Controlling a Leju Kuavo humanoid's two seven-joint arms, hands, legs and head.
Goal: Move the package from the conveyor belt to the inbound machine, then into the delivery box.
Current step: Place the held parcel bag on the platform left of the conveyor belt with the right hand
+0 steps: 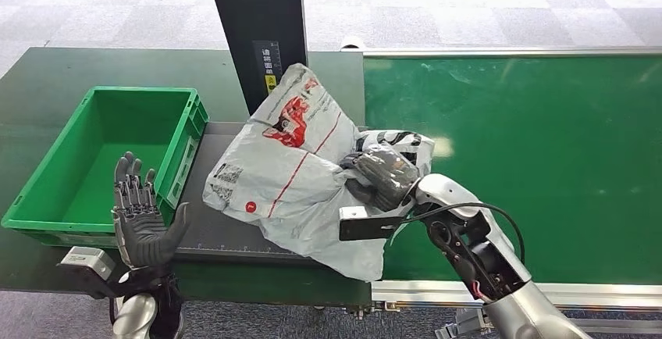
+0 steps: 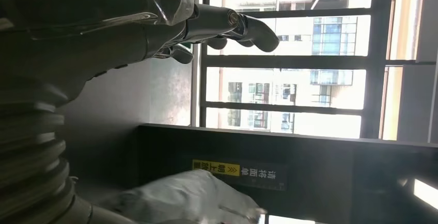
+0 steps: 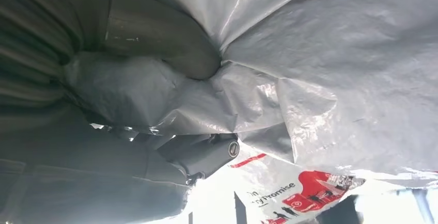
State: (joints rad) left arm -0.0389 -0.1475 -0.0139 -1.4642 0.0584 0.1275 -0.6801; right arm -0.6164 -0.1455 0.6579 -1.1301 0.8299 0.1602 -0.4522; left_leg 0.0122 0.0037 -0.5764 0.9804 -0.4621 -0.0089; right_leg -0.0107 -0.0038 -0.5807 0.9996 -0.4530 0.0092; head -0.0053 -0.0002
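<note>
A grey plastic mailer package (image 1: 289, 167) with red print is held up over the dark platform of the inbound machine (image 1: 226, 230), in front of the machine's black post (image 1: 261, 34). My right hand (image 1: 382, 175) grips the package's right side; in the right wrist view its thumb (image 3: 160, 43) and fingers (image 3: 201, 154) pinch the crumpled grey plastic (image 3: 320, 95). My left hand (image 1: 140, 214) is raised in front of the green delivery box (image 1: 47, 190), fingers spread and holding nothing. The left wrist view shows its fingers (image 2: 227, 25) above the package (image 2: 191, 198).
The green conveyor belt (image 1: 531, 159) stretches to the right with a silver frame along its edges. The green box stands on the dark table at the left, with nothing inside it. Grey carpet floor lies beyond.
</note>
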